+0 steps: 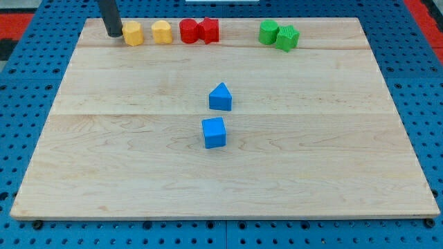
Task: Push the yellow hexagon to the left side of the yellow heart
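Observation:
The yellow hexagon (133, 33) sits near the view's top left on the wooden board (104, 138). The yellow heart (162, 32) lies just to its right, a small gap between them. My tip (113, 34) is the lower end of a dark rod at the view's top left, right beside the hexagon's left side, touching or nearly touching it.
Two red blocks (199, 30) lie side by side right of the heart. Two green blocks (279, 34) lie further right along the top edge. A blue triangular block (220, 97) and a blue cube (214, 132) lie near the board's middle.

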You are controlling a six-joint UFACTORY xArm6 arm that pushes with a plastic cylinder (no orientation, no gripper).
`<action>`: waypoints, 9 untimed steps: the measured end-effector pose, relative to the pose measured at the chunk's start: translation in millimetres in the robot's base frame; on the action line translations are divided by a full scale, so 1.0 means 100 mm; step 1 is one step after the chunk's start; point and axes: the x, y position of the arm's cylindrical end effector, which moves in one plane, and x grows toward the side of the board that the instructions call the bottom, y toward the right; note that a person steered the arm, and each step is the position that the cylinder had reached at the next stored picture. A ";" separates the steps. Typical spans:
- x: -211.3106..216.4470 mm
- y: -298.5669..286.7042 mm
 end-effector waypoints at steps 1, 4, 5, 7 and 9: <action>0.00 0.03; 0.00 0.22; 0.00 0.23; 0.00 0.29; 0.01 0.32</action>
